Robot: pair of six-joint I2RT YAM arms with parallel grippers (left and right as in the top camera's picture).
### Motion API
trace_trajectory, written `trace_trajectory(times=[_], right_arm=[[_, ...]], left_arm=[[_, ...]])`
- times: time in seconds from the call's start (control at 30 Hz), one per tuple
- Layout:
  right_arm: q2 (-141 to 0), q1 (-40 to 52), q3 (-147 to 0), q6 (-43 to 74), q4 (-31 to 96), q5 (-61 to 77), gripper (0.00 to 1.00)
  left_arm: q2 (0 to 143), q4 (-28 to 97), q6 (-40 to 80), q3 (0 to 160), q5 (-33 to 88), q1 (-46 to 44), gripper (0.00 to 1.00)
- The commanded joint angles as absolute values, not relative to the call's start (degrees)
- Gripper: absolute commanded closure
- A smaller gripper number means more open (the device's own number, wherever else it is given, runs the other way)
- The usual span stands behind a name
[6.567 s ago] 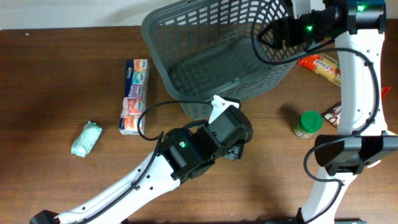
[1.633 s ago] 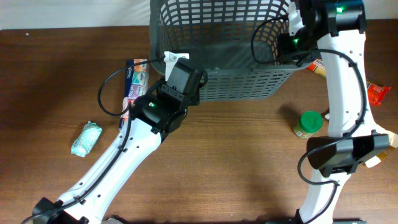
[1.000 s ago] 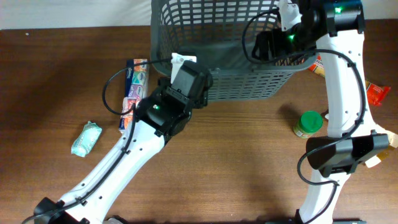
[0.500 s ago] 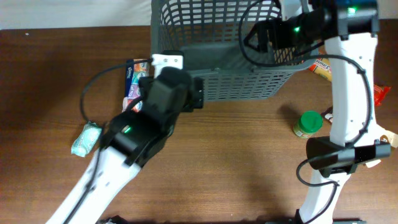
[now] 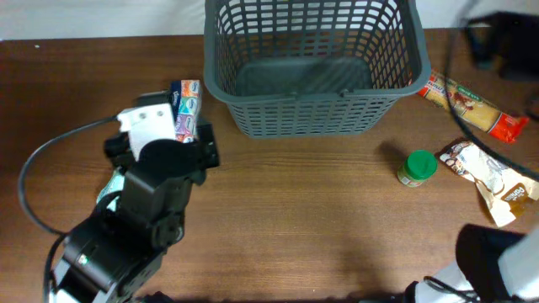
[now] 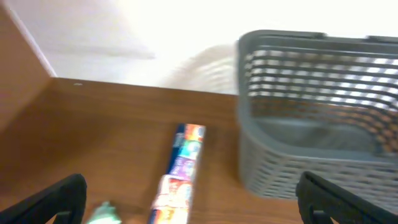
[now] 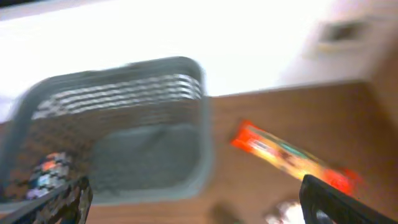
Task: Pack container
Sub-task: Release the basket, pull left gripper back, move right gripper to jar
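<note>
The container, a dark grey lattice basket [image 5: 312, 63], stands upright and empty at the back centre of the table. It also shows in the left wrist view [image 6: 317, 124] and the right wrist view [image 7: 124, 130]. My left gripper [image 6: 193, 202] is open and empty, left of the basket and above a colourful tissue multi-pack [image 5: 187, 101]. My right gripper [image 7: 199, 208] is open and empty, back from the basket. The right arm is a blur at the right edge of the overhead view.
A small green packet [image 5: 108, 192] lies partly under the left arm. Right of the basket lie an orange snack packet [image 5: 467, 99], a green-lidded jar [image 5: 417, 167] and a white-and-brown bag [image 5: 493, 172].
Both arms have drawn away from the basket: the left up and to the left, the right off to the right. The basket now stands free and level.
</note>
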State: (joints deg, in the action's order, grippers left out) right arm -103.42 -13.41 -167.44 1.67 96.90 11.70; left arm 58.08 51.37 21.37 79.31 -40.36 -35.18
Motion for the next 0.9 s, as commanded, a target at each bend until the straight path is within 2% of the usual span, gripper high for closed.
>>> trace_trajectory(times=[0.0, 0.23, 0.57, 0.87], right_arm=[[-104.1, -17.9, -166.4, 4.9, 97.3, 5.9, 0.01], [-102.8, -22.9, -160.2, 8.5, 97.3, 5.7, 0.01], [-95.1, -23.0, -131.7, 8.4, 97.3, 4.6, 0.01], [-93.1, -22.9, -114.5, 8.4, 97.3, 7.7, 0.01]], left_arm=[[58.0, 52.8, 20.7, 80.1, -46.4, -35.0, 0.00], [59.9, 54.4, 21.0, 80.1, -46.4, -30.3, 0.00], [64.3, 56.7, 24.1, 80.1, -45.3, -15.3, 0.00], [67.3, 58.7, 24.1, 80.1, -45.2, -13.6, 0.00]])
